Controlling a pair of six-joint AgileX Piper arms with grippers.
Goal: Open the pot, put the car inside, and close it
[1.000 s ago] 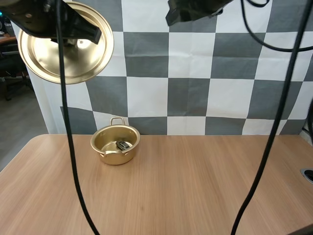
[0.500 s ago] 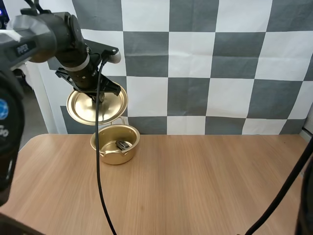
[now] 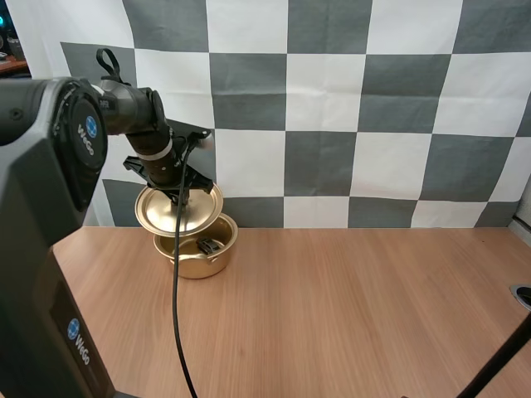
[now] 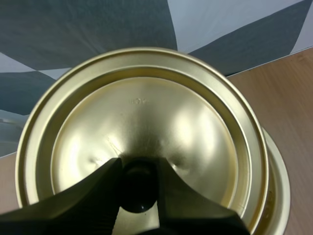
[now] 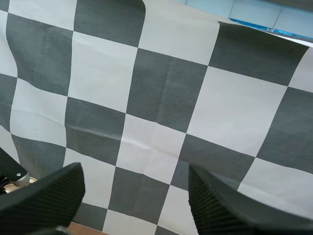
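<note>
A small gold pot point(image 3: 199, 259) stands on the wooden table at the back left, with a small dark toy car point(image 3: 207, 245) lying inside it. My left gripper point(image 3: 177, 196) is shut on the black knob point(image 4: 138, 190) of the gold lid point(image 3: 178, 212) and holds the lid tilted just above the pot's left rim. In the left wrist view the lid point(image 4: 142, 132) sits under my fingers point(image 4: 190, 205), with the pot's rim point(image 4: 279, 196) peeking out beyond it. My right gripper point(image 5: 134, 198) stands open with nothing between its fingers, raised well above the table.
The wooden table point(image 3: 332, 315) stretches wide to the right and front of the pot. A round dark hole point(image 3: 523, 296) sits at the table's right edge.
My left arm has carried the lid from high at the upper left down to just above the pot. The pot and the car have stayed put.
</note>
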